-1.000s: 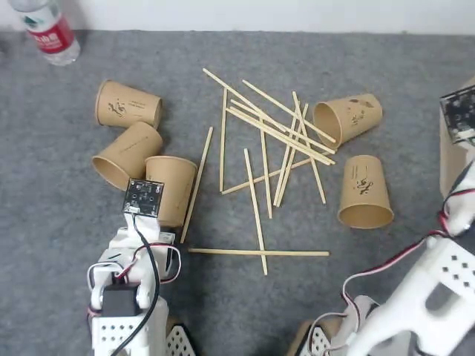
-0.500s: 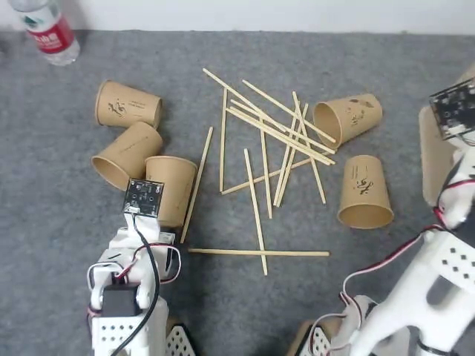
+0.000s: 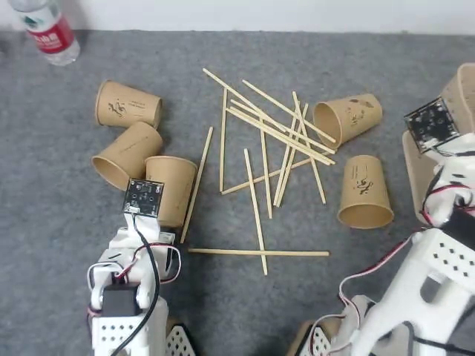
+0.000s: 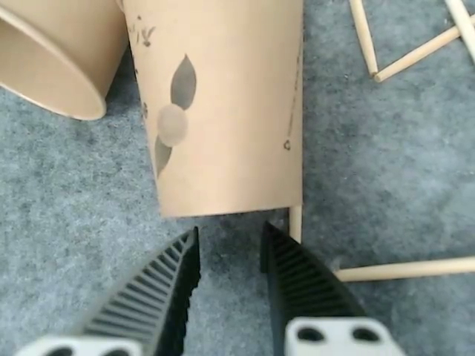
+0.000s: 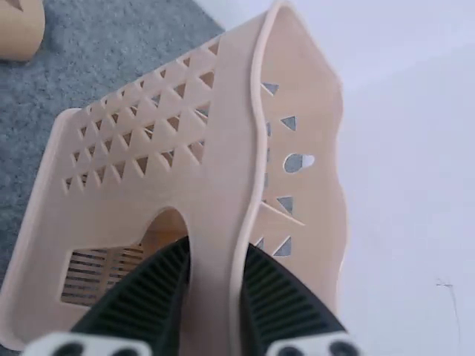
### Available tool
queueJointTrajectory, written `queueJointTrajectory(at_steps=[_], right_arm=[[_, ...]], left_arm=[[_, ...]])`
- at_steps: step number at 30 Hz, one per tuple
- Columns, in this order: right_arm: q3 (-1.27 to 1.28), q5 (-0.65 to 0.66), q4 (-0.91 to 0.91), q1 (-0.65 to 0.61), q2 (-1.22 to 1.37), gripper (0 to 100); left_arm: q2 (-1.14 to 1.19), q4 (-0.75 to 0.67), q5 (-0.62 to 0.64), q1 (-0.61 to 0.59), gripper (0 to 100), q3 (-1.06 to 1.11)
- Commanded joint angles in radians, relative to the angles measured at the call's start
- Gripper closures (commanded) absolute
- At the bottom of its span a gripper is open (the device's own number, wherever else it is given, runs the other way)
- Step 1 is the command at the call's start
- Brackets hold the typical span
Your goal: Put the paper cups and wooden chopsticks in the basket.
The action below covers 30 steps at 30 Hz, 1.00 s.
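Basket wall sits clenched in right end effector; left end effector, parted, faces paper cup base.

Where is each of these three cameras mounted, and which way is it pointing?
High view: fixed overhead, looking down on the cups, chopsticks, the left arm and right arm.
Left wrist view: rides the left arm, looking past its open jaws at a lying cup.
Right wrist view: rides the right arm, looking past its jaws, shut on the basket wall.
Shared: that lying cup and the basket also show from overhead.
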Motion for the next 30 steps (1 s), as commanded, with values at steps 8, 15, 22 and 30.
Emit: queueJointTrajectory(at_steps=[8, 15, 22, 30], right_arm=[[-0.014, 0.011, -0.03, -0.022, -0.008, 99.1], [0.08, 0.014, -0.101, -0.048, -0.016, 99.1], [0.129, 0.014, -0.139, -0.067, -0.016, 99.1], [0.18, 0.014, -0.134, -0.117, -0.016, 99.1]], left_arm=[[-0.011, 0.006, -0.009, -0.002, 87, -0.005], [-0.011, 0.006, -0.009, -0.002, 87, -0.005], [-0.011, 0.012, -0.009, -0.002, 87, -0.005], [-0.011, 0.012, -0.009, 0.0, 87, -0.005]])
